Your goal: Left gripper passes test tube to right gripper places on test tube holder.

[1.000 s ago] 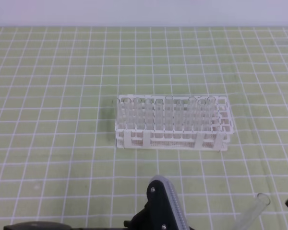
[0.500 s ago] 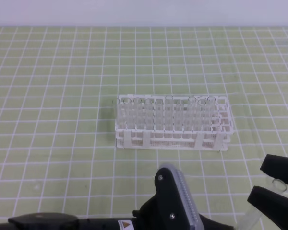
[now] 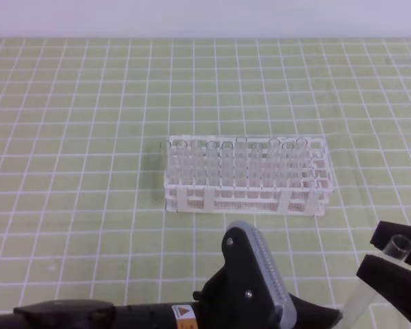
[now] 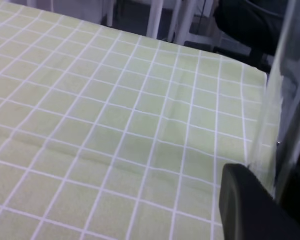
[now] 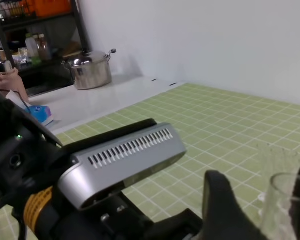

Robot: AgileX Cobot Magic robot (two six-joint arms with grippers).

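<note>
The test tube [image 3: 370, 281] hangs tilted in the air at the lower right, open end [image 3: 401, 245] uppermost. My left gripper [image 3: 337, 317] reaches in from the bottom edge and is shut on the tube's lower part. In the left wrist view the clear tube [image 4: 276, 100] rises beside a black finger [image 4: 250, 205]. My right gripper [image 3: 383, 259] is open, one finger on each side of the tube near its mouth. The right wrist view shows the tube mouth [image 5: 290, 200] between those fingers [image 5: 225, 210]. The white test tube holder [image 3: 246, 175] stands mid-table, apart from both grippers.
Several clear tubes stand in the holder's back rows. The green checked cloth [image 3: 75, 171] covers the table. The left arm's grey plate [image 5: 125, 155] lies close in front of the right wrist camera. A steel pot [image 5: 90, 70] sits on a side counter.
The right gripper came in from the lower right and now straddles the tube's top. The left arm pushed forward and right, lifting the tube's open end higher.
</note>
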